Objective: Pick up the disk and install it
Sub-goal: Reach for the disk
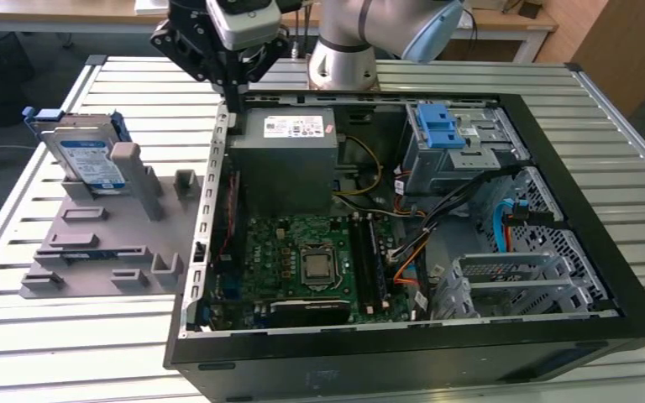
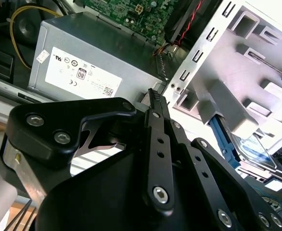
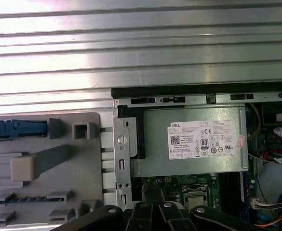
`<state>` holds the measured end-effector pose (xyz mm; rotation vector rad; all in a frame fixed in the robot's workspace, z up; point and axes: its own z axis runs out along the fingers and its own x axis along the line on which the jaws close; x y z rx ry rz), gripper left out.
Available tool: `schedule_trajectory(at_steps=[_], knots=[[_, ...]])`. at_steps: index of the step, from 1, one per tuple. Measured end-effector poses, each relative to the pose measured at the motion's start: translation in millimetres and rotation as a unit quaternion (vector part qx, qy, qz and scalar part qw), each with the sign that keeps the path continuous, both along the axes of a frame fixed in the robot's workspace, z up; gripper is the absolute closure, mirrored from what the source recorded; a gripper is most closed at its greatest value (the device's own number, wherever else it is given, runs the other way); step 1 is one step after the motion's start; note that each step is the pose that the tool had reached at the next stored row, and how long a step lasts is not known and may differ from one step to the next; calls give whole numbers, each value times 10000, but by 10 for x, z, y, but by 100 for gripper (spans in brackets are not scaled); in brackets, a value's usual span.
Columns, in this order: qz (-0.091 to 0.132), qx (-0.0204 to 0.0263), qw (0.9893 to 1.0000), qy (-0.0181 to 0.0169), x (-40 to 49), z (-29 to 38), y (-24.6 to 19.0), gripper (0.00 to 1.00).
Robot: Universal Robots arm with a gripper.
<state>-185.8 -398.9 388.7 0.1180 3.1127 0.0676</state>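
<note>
The tool (image 1: 234,96) hangs over the wall of the open computer case (image 1: 412,357), just beside the grey power supply (image 1: 289,164). Its fingers are pressed together with nothing between them. The disk (image 1: 85,161) stands tilted in a grey holder (image 1: 87,243) on the slatted worktop (image 1: 76,361), outside the case on the exterior view's left, apart from the tool.

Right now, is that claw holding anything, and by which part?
Nothing. The claw is empty by the computer case's edge, and the disk stands apart in its grey holder.
</note>
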Motion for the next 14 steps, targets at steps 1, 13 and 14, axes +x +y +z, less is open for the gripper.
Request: schedule_trajectory(at_steps=[1, 13, 14], knots=[[0, 0, 10000, 0, -3, -1, 0, 89], [0, 0, 10000, 0, -45, -5, 0, 89], [0, 0, 10000, 0, -49, -5, 0, 89]])
